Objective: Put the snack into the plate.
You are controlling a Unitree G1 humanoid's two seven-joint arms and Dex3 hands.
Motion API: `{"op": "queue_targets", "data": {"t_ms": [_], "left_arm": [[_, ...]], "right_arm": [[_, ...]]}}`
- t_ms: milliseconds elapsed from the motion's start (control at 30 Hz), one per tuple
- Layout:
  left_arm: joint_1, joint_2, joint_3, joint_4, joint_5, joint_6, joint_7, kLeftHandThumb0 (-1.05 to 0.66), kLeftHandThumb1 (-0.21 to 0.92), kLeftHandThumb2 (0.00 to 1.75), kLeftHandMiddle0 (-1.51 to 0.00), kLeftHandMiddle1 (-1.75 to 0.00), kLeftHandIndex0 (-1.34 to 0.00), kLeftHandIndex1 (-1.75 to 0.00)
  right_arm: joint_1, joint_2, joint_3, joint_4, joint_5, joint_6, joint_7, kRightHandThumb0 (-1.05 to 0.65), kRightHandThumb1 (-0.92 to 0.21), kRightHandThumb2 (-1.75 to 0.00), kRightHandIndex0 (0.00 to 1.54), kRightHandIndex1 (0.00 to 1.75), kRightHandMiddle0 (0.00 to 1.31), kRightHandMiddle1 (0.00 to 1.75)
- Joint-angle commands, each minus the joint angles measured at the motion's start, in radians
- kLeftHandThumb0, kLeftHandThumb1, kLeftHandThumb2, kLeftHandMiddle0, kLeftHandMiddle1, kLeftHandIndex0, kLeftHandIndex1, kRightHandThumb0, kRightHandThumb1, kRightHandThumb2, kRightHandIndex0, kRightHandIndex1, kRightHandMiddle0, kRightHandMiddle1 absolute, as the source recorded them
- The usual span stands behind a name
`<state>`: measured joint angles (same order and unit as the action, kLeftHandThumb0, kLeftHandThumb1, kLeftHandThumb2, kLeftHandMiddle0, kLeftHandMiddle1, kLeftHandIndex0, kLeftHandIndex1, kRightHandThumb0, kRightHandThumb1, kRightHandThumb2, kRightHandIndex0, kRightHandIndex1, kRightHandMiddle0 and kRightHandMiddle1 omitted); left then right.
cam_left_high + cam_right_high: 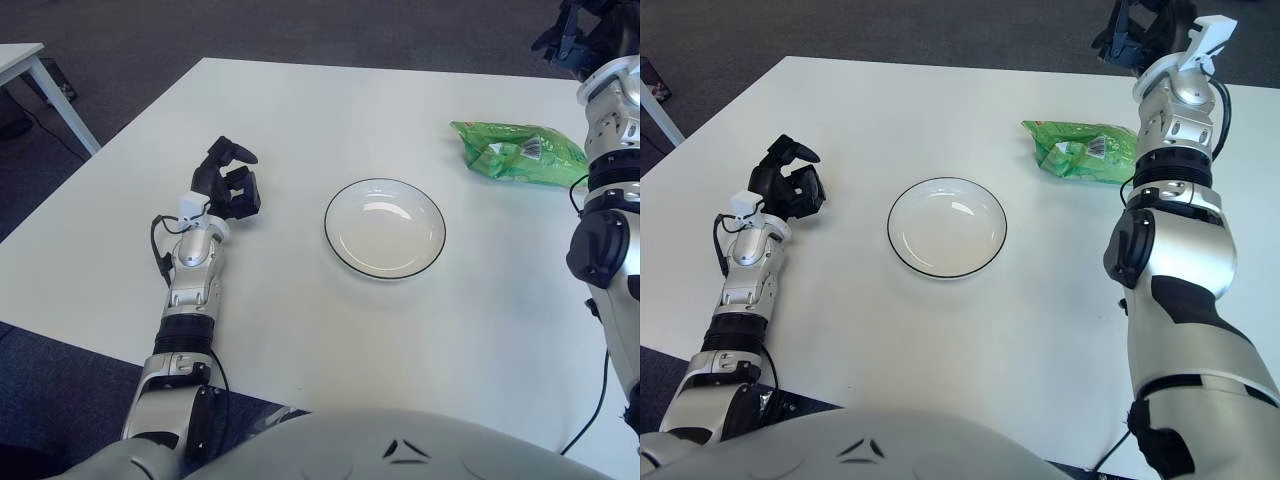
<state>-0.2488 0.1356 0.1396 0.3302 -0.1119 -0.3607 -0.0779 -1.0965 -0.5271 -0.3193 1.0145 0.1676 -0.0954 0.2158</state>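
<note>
The snack (1078,152), a green crinkled bag, lies flat on the white table (300,110) to the right of the plate (385,228) and a little farther from the robot, apart from it, its long axis running roughly left to right. The right hand (1137,28) is clearly the nearer one: it is raised above the far table edge, just beyond the bag, and holds nothing; whether its fingers are spread or curled I cannot tell. I judge it must come down and toward the robot to reach the bag. The left hand (228,180), fingers curled and empty, shows well left of the plate. Dark carpet surrounds the table
</note>
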Motion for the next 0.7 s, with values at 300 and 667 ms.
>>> {"op": "queue_targets", "data": {"t_ms": [300, 667], "left_arm": [[0.203, -0.056, -0.006, 0.103, -0.005, 0.002, -0.009, -0.43, 0.47, 1.13, -1.06, -1.75, -0.49, -1.75], [0.207, -0.055, -0.001, 0.097, -0.008, 0.002, -0.009, -0.43, 0.47, 1.13, -1.07, -1.75, -0.49, -1.75]], "right_arm": [[0.152, 0.044, 0.010, 0.090, 0.007, 0.121, 0.031, -0.01, 0.07, -1.75, 0.88, 1.75, 0.72, 1.71], [0.241, 0.045, 0.035, 0.050, -0.006, 0.223, 0.048, -0.01, 0.06, -1.75, 0.87, 1.75, 0.69, 1.75]]}}
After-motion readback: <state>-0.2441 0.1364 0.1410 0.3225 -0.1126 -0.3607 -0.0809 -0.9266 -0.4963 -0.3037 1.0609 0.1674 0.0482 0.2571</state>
